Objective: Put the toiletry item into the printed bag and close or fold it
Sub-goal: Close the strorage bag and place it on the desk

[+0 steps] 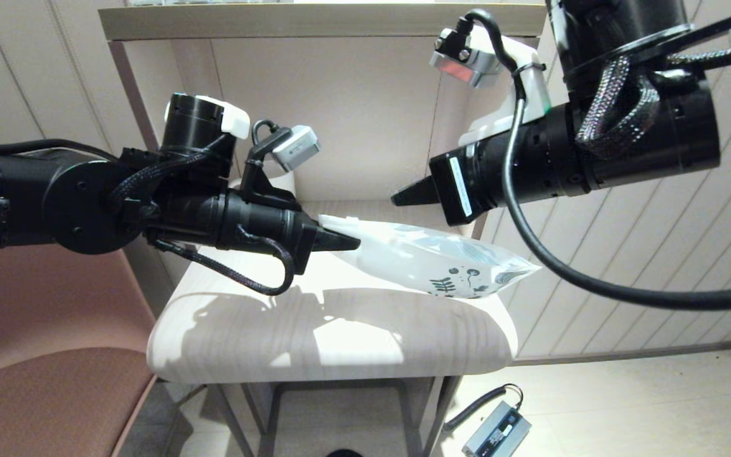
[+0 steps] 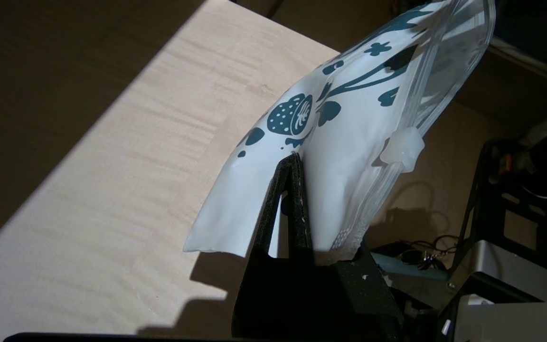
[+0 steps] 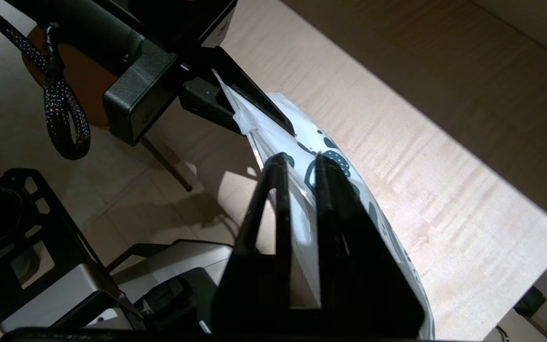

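The printed bag (image 1: pixel 429 257), a white pouch with dark blue-grey plant print, hangs in the air over the light wooden table (image 1: pixel 340 336). My left gripper (image 1: pixel 346 241) is shut on its unprinted end, its tips pinching a fold of the pouch wall (image 2: pixel 349 142). The white zip slider (image 2: pixel 404 149) sits on the clear zip strip close to that grip. My right gripper (image 1: pixel 403 193) is open just above the bag; in its wrist view the zip edge (image 3: pixel 302 137) shows in the gap between its fingertips (image 3: pixel 278 164), untouched. The comb is hidden.
A pink upholstered seat (image 1: pixel 35 355) stands at the left of the table. A shelf board (image 1: pixel 315 19) runs overhead and panelled walls close in behind. A small grey device with a cable (image 1: pixel 495 431) lies on the floor at the front right.
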